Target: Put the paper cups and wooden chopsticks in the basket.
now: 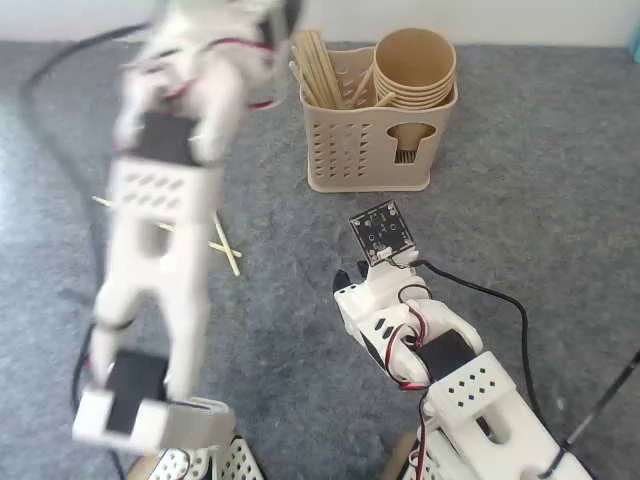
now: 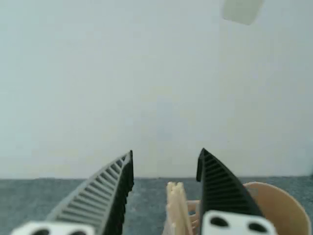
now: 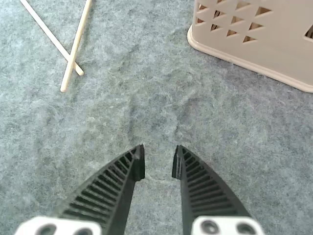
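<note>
Currently the left gripper (image 2: 166, 153) is raised, jaws spread wide and holding nothing. Directly beneath its fingertips stands the bundle of pale wooden chopsticks (image 2: 175, 205) already upright in the basket. To the outer side of its right-hand jaw is the rim of the stack of tan paper cups (image 2: 274, 208).

Two loose thin wooden chopsticks (image 1: 226, 247) lie crossed on the grey felt carpet (image 1: 560, 200), well below and behind the left gripper. They are ahead of the right gripper (image 3: 159, 149) and off to its left.

The right gripper is low over the carpet, jaws parted a little and empty. The beige perforated plastic basket (image 1: 370, 150) is ahead of it to its right, near but apart.

Judgement: cups done, and the loose pair is all that is left. For a clean pick:
- Come straight down over the crossing point.
- Set the jaws across both sticks, not along them.
- Close near mid-length so neither stick swings.
- Lift clear of the basket rim.
- Tip the sticks upright over the compartment beside the cups, then let go.

Risk: a thin stick rolling out of the jaws.
</note>
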Motion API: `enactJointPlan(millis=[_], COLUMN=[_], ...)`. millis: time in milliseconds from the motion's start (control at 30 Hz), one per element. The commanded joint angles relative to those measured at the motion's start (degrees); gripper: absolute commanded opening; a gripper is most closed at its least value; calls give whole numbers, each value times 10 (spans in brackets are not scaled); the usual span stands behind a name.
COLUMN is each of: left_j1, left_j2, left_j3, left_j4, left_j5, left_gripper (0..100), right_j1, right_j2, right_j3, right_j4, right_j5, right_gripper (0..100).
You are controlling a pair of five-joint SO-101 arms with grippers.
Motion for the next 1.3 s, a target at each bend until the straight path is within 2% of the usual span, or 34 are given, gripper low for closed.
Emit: enactJointPlan(millis=[0, 167, 233, 333, 467, 733, 867, 967, 1100, 1267], left_j1=[-62, -149, -192, -254, -302, -309, -324, -344, -347, -353], left_j2=[-103, -135, -135, -135, -135, -135, -135, -135, -128, -29], left_j3=[-29, 21, 59, 149, 279, 515, 600, 635, 659, 618], left_j4=[125, 251, 269, 254, 195, 25, -55, -95, -147, -200], left_j5=[10, 61, 95, 142, 182, 222, 226, 226, 225, 237], left_gripper=[199, 199, 199, 198, 197, 196, 196, 196, 196, 195], right_j1=[7, 7, 7, 7, 7, 3, -62, -102, -107, -104], right_j2=[-13, -13, -13, -13, -13, -12, -1, 40, 139, 260], right_j3=[-7, -7, -7, -6, -6, -9, -65, -109, -166, -196], right_j4=[-12, -13, -13, -13, -13, 2, 90, 112, 110, 62], right_j5=[11, 10, 10, 9, 9, 11, 5, -13, -32, -32], right_gripper=[115, 115, 115, 115, 115, 114, 114, 114, 114, 115])
